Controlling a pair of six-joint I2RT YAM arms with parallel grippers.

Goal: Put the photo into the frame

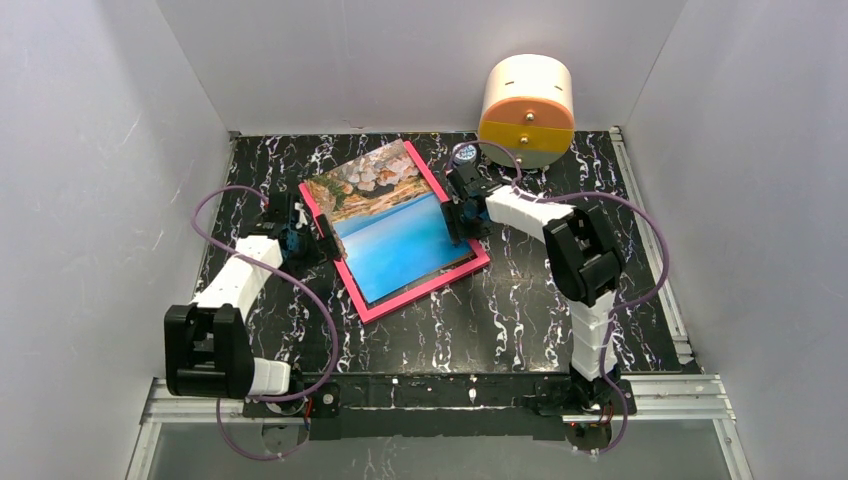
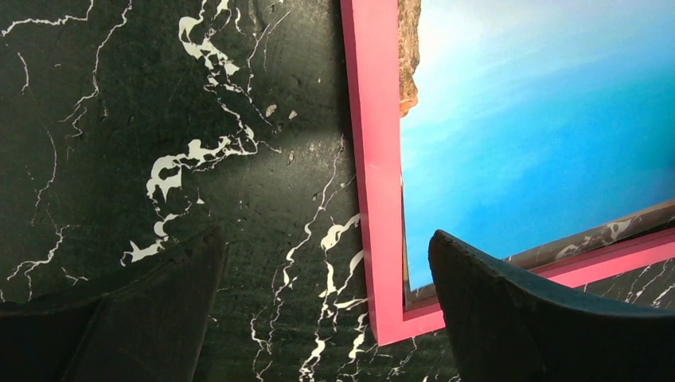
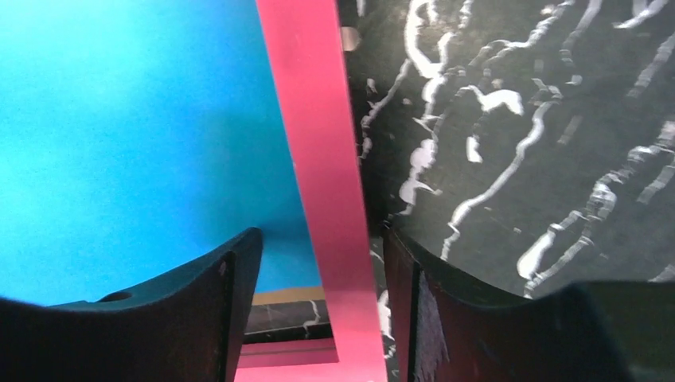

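The photo (image 1: 390,225) lies picture-up on the frame (image 1: 425,290), askew and not seated; light, floppy paper, likely slippery on the pane, so nudge its edges rather than pinch; left gripper (image 2: 326,235) gapes wide at the left rim; right gripper (image 3: 322,232) straddles the right rim, jaws apart, clamping nothing; bare table (image 1: 520,320) shows beside both rims

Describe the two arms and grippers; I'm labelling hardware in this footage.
The left arm and right arm have white link shells, black joint housings and looping purple cables. The left gripper and right gripper have dark, curved, tapering fingers.
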